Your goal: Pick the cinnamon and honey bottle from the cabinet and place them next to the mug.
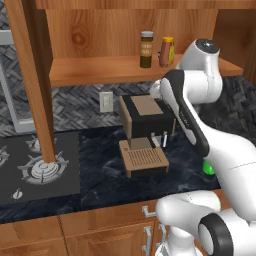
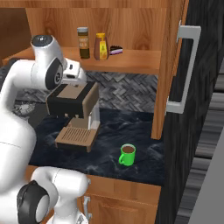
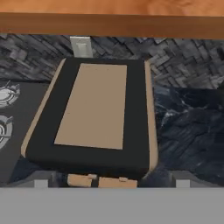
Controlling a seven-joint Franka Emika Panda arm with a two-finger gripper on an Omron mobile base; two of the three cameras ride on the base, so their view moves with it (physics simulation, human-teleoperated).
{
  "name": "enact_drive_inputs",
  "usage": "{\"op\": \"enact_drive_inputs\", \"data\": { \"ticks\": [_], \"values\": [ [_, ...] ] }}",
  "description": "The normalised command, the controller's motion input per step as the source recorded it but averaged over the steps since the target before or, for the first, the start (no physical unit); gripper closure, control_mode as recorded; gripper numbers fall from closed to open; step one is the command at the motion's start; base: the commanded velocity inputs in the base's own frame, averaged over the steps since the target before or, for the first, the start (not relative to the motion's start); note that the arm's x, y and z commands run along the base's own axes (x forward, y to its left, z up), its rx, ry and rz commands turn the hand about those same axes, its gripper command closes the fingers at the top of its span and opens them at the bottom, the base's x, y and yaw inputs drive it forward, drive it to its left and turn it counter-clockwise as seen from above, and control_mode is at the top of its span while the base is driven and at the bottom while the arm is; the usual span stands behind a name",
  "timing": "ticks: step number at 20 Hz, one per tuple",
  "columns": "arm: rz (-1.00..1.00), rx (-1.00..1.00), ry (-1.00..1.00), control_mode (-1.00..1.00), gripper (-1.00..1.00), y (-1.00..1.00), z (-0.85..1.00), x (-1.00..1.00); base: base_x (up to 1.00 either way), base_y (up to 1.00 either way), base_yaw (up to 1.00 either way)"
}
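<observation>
The cinnamon [image 1: 146, 49] [image 2: 83, 43] stands upright on the cabinet [image 1: 90, 70] [image 2: 135, 61] shelf. Right beside it is the honey bottle [image 1: 167, 51] [image 2: 101, 46], amber with a yellow cap. The green mug [image 2: 127, 154] sits on the dark counter to the right of the coffee machine; in the left base view only a sliver of the mug [image 1: 208, 168] shows behind my arm. My gripper [image 3: 111, 184] is open and holds nothing. It hovers below the shelf, looking down on the coffee machine's top, with its fingertips [image 3: 41, 183] wide apart.
A black and tan coffee machine [image 1: 145, 117] [image 2: 72, 105] [image 3: 96, 118] stands under the shelf. A small slice of chocolate cake sits on the shelf right of the honey bottle. The stove [image 1: 35, 167] lies left, past the cabinet post [image 1: 35, 85]. An open wooden cabinet door with a handle [image 2: 183, 65] stands right.
</observation>
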Motion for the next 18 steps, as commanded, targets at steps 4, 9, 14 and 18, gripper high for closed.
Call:
{"op": "enact_drive_inputs", "data": {
  "ticks": [4,9,14,18],
  "values": [
    [-0.11,0.00,-0.41,-1.00,-1.00,-0.19,1.00,0.01,0.00,0.00,0.00],
    [-0.08,0.04,-0.16,-1.00,-1.00,-0.43,1.00,0.10,0.00,0.00,0.00],
    [0.00,0.08,-0.07,-1.00,-1.00,-0.15,0.89,0.00,0.00,0.00,0.00],
    [0.01,0.07,-0.02,-1.00,-1.00,-0.20,0.34,0.07,0.00,0.00,0.00]
  ]
}}
